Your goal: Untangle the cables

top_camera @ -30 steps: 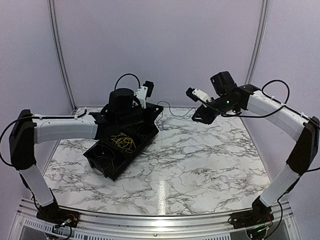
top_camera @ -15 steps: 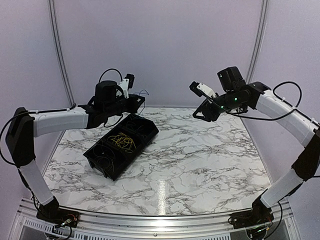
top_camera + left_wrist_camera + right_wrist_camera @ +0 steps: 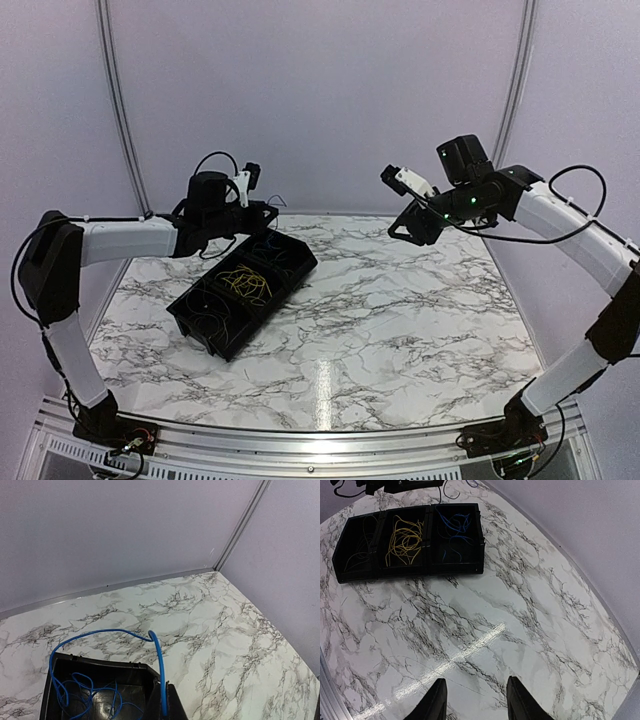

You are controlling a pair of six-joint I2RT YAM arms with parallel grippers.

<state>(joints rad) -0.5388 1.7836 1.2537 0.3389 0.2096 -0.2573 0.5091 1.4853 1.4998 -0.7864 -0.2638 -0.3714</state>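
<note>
My left gripper (image 3: pixel 165 709) is shut on a thin blue cable (image 3: pixel 160 667). The cable arches up from the jaws, runs left and drops into the end compartment of a black tray (image 3: pixel 100 662), where more blue wire (image 3: pixel 75 690) lies. In the top view the left gripper (image 3: pixel 271 212) is held above the tray's far end (image 3: pixel 300 262). The right wrist view shows black wires (image 3: pixel 360 542), a yellow tangle (image 3: pixel 405 536) and blue wires (image 3: pixel 454 530), each in its own compartment. My right gripper (image 3: pixel 476 702) is open and empty, high above the table at the back right (image 3: pixel 396 230).
The black three-part tray (image 3: pixel 457 569) lies slanted on the left half of the marble table (image 3: pixel 400 320). Purple walls with metal rails (image 3: pixel 118 110) close in the back and sides, and the left gripper is near the back wall.
My left gripper has drawn back and to the left, still over the tray, with the blue cable in it. My right gripper has risen a little.
</note>
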